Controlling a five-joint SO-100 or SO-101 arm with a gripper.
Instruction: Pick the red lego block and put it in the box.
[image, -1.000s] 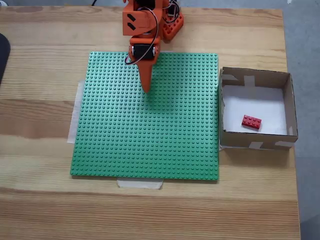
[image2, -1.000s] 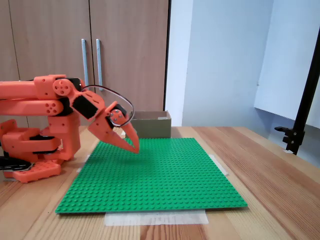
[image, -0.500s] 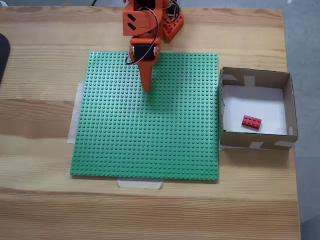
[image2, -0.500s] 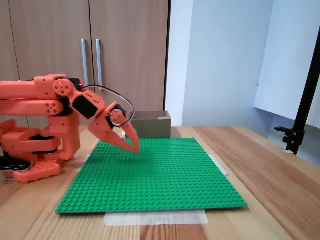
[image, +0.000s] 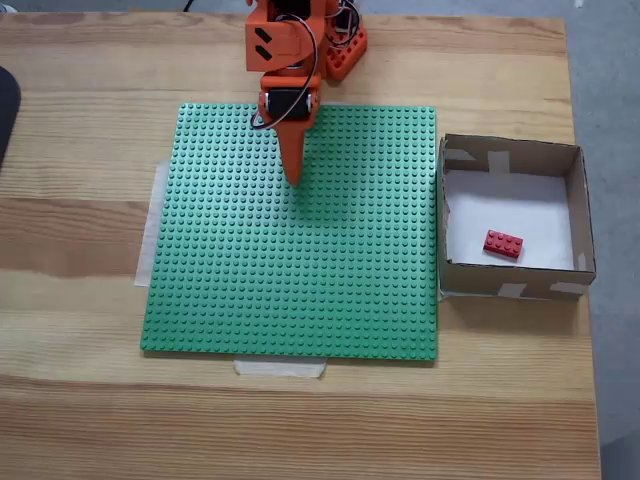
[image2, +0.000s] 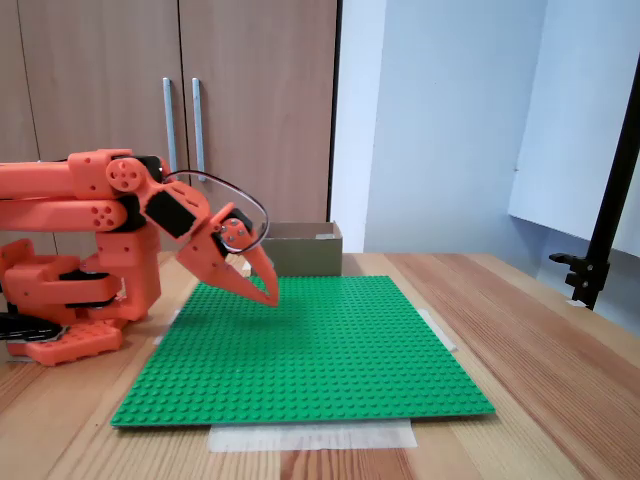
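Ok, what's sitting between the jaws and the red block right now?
In the top-down fixed view, the gripper and the red lego block are separated by bare green baseplate, then the box near wall.

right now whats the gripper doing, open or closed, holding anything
Gripper: closed and empty, above the green baseplate. The red lego block lies in the box.

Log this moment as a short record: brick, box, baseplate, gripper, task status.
red lego block: lying flat on the white floor inside the box
box: on the table, at the right edge of the green baseplate in the top-down fixed view
gripper: shut, empty, pointing down over the baseplate's upper part
task status: block already in box
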